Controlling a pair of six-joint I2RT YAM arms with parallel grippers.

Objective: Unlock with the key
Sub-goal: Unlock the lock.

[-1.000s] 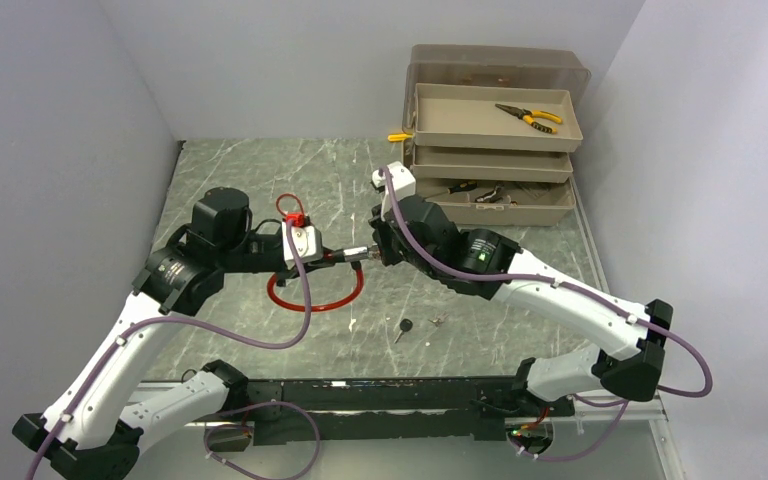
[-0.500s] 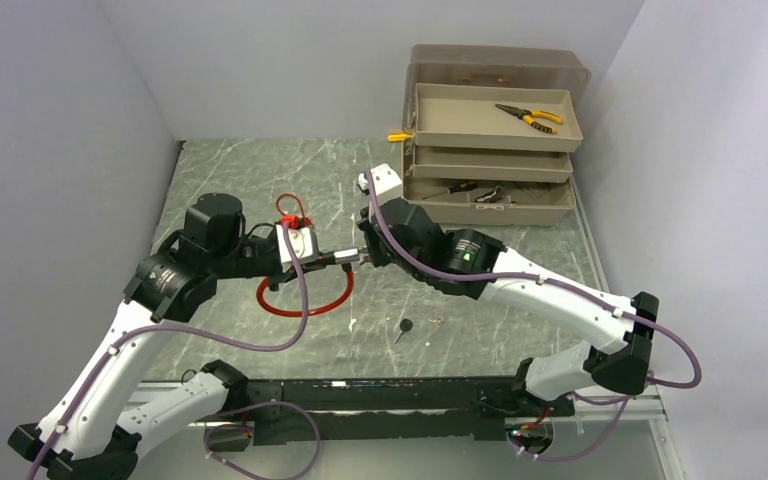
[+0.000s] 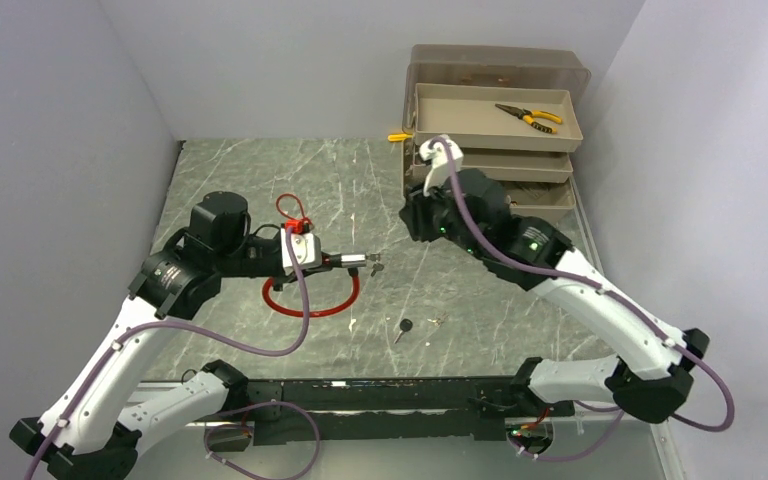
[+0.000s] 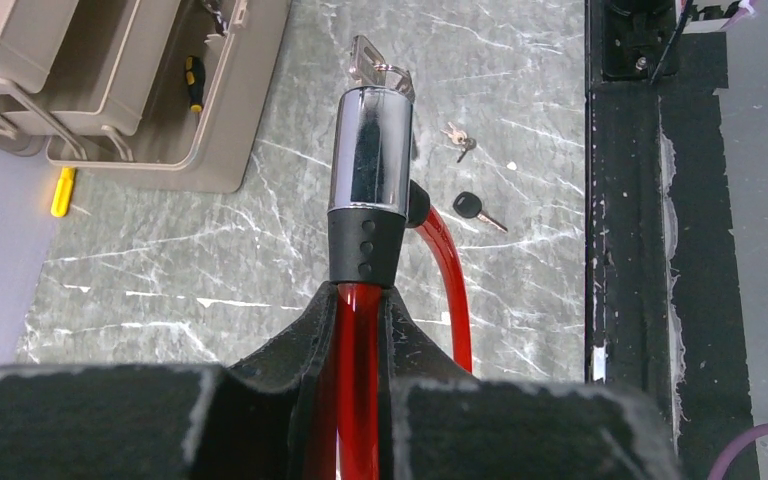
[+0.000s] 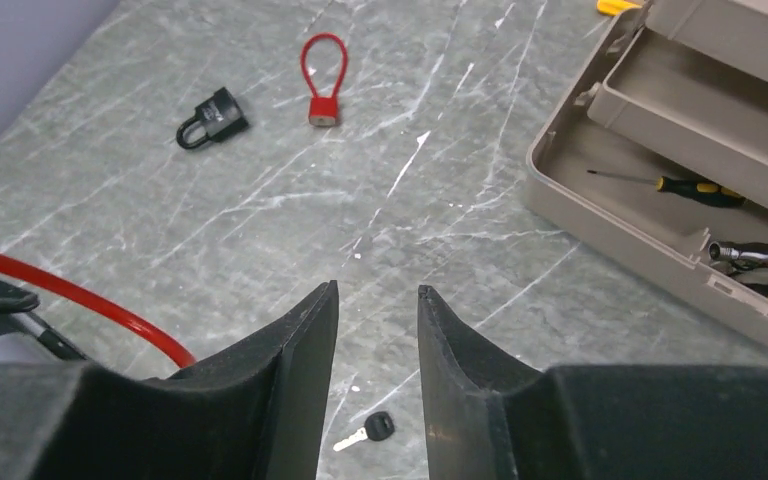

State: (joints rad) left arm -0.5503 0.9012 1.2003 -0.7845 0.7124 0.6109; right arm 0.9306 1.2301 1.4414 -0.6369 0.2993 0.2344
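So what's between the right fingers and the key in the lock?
Nothing: only bare table separates the right fingers from the key, seen in the top view.

Just beyond the left claw, the blade of the key is hidden inside the chrome lock barrel. The red cable in its grip runs off the bottom edge.

Both arms, left arm and right arm:
- White shells on long links; black joint housings.
- Black round motor cap on left arm, far end from base rail.
- 1 purple cable looping along each arm.
- Small green light on right arm's black link.
- Jaws: matte black, grainy, wedge-shaped.
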